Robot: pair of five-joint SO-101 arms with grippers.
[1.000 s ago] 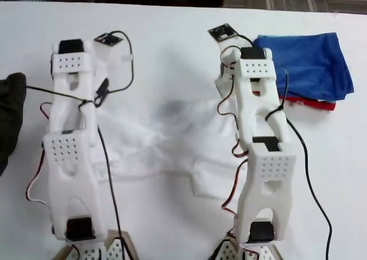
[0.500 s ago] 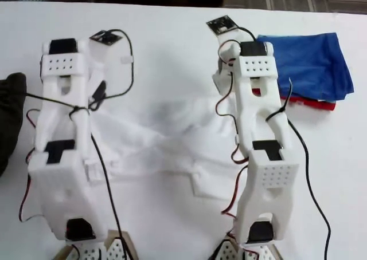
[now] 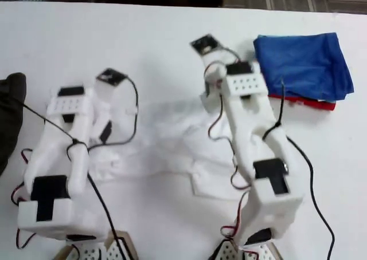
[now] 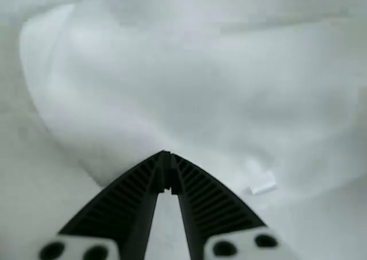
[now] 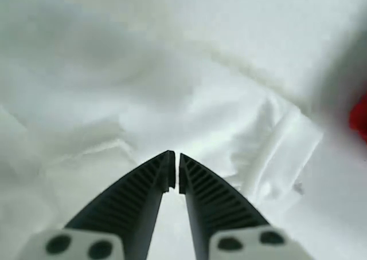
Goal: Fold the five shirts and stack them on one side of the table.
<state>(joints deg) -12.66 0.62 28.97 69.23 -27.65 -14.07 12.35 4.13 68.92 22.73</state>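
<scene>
Left claw (image 4: 165, 157) and right claw (image 5: 174, 157) both pinched together, cloth grip unclear; both arms sit further back than 1 s ago, white shirt (image 3: 172, 134) crumpled betw. & under tips, so fold barely begun

Shirt stack (image 3: 304, 65) right, dark cloth (image 3: 11, 117) left

Bright, even light falls from above on the flat white counter (image 3: 160, 36), and the crumpled white cloth shirt (image 3: 172, 134) nearly washes into it. Shadows beside both arms are faint and soft. In the wrist views the folds show only as pale grey shading.
</scene>
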